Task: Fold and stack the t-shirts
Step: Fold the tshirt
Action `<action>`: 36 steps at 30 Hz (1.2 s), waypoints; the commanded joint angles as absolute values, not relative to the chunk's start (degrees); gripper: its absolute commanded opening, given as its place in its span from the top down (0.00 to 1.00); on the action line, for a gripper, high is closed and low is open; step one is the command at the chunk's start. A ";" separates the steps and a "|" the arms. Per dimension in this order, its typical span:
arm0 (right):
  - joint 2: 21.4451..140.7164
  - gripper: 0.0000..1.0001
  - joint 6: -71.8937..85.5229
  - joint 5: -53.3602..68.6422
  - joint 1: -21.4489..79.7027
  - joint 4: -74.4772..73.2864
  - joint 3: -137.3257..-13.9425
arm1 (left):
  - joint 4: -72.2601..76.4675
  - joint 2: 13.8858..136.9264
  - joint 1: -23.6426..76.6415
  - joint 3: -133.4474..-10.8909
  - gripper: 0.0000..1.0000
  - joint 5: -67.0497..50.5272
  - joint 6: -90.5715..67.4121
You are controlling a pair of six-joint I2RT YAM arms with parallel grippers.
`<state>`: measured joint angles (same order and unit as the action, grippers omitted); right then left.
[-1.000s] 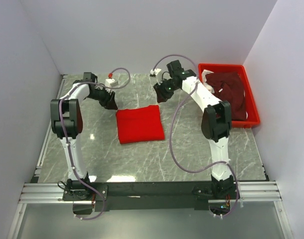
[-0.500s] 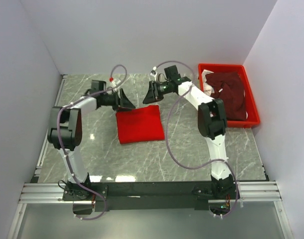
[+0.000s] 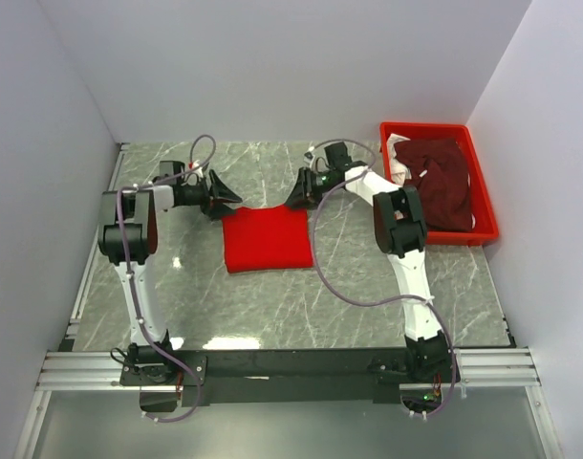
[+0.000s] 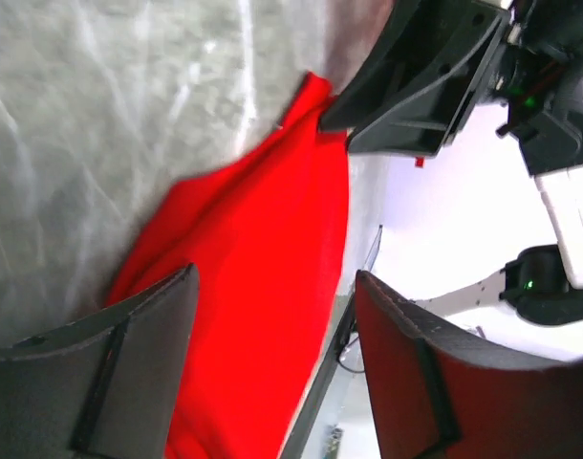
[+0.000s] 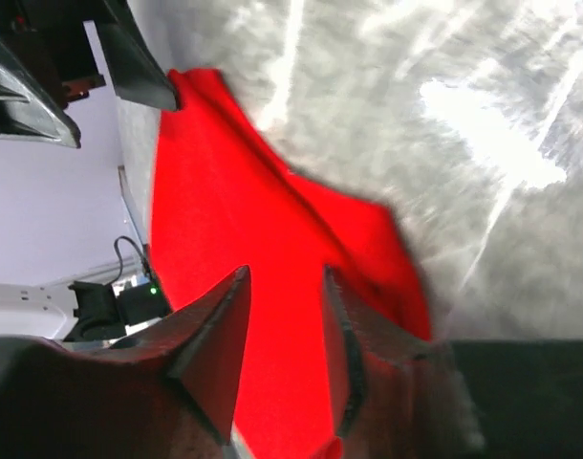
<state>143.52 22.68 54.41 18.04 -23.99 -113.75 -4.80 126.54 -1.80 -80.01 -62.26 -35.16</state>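
Red t-shirt lies folded — both arms are at its far corners, left hand opened wide, right hand narrowly parted, empty; another fold likely.

Grey white-veined table, bright red t-shirt, dark maroon t-shirt, red tray.

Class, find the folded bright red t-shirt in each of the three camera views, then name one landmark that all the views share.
Top external: the red t-shirt lies flat at mid-table, left of the red tray.
Left wrist: the shirt is a diagonal band from upper centre down to the bottom edge.
Right wrist: the shirt spreads from the top left down to bottom centre.
Shared landmark: the grey marbled tabletop, bordering the shirt in every view.
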 commanded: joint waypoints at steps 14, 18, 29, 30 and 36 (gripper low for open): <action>109.42 0.46 29.01 60.21 29.70 -14.50 -76.91 | -13.46 94.22 7.02 -49.93 0.34 -69.26 -28.21; 115.11 0.47 29.09 59.51 29.97 -14.32 -76.38 | -9.05 98.85 8.00 -47.46 0.34 -67.77 -29.80; 125.77 0.50 24.18 53.71 24.61 -21.26 -74.80 | -9.93 114.69 1.15 -48.78 0.35 -63.02 -28.04; 125.25 0.50 23.47 53.18 24.09 -21.88 -74.62 | -11.32 114.78 0.88 -48.69 0.35 -63.02 -26.99; 117.96 0.50 15.74 49.31 21.97 -29.52 -73.82 | -19.58 109.09 0.18 -50.17 0.33 -65.74 -17.79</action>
